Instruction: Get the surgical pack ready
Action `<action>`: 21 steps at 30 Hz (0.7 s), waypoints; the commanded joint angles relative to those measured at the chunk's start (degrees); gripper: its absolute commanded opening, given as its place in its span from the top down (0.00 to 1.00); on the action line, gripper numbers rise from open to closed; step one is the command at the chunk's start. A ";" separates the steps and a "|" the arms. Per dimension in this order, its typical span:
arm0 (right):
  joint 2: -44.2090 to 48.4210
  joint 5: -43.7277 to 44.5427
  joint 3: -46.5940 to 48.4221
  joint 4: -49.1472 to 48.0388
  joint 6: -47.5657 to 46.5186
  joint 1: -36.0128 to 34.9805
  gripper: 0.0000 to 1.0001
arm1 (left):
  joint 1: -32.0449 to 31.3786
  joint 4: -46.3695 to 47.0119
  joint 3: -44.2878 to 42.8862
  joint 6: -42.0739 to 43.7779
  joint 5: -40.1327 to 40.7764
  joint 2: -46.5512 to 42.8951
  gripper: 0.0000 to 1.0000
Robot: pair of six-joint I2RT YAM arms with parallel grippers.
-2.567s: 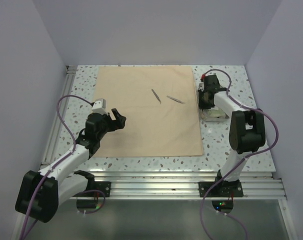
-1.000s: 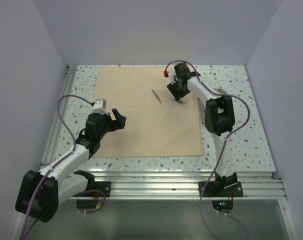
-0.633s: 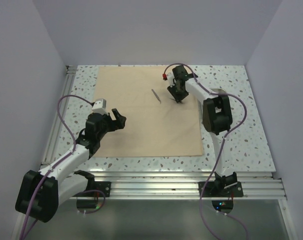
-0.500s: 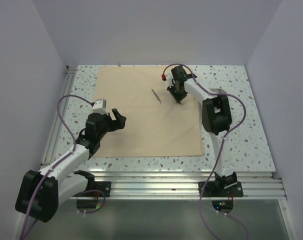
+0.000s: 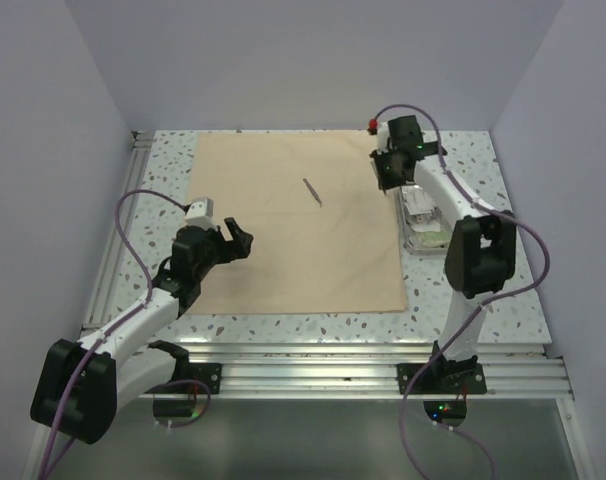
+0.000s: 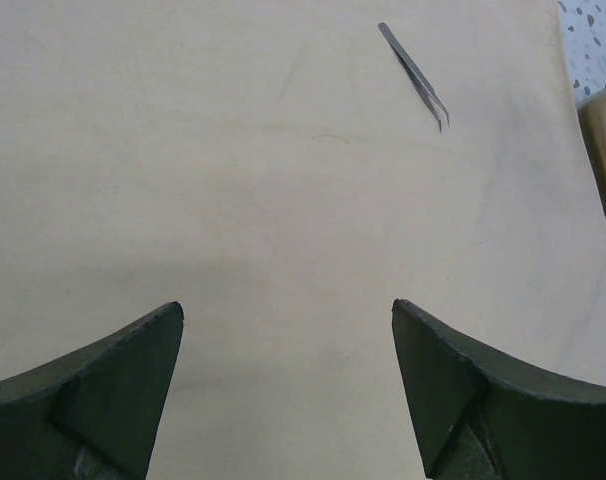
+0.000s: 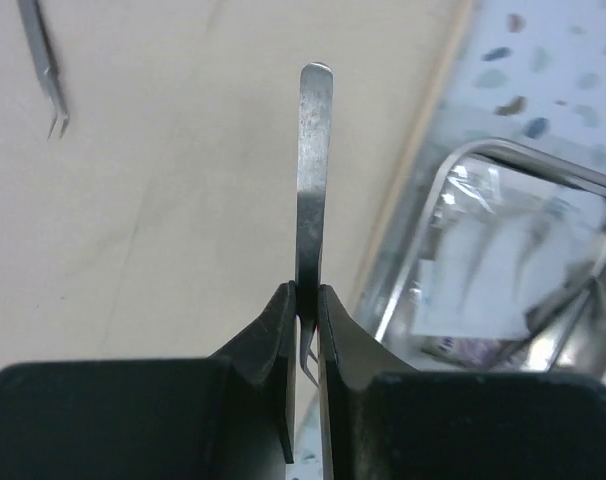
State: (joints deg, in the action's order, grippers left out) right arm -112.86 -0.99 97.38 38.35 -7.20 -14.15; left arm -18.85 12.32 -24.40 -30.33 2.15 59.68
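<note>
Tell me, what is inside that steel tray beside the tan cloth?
The small rectangular steel tray holds clear plastic sachets, one with purplish print. The right claw, gripping a thin metal instrument, hides part of its far end in the top view.

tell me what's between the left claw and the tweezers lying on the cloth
Nothing but bare tan cloth. The left wrist view shows it unbroken from the open left claw up to the tweezers.

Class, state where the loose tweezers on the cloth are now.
The tweezers lie on the far half of the tan cloth in the top view, just right of centre, left of the right end effector.
</note>
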 commanded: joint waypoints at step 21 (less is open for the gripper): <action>10.29 9.70 -16.35 0.41 12.12 12.57 0.66 | -0.48 1.83 0.15 1.50 0.13 0.26 0.11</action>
State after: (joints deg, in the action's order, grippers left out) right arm -103.24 9.26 80.95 40.16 3.97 -1.50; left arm -18.90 12.36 -24.40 -30.35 2.11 60.25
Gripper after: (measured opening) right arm 0.294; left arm 0.886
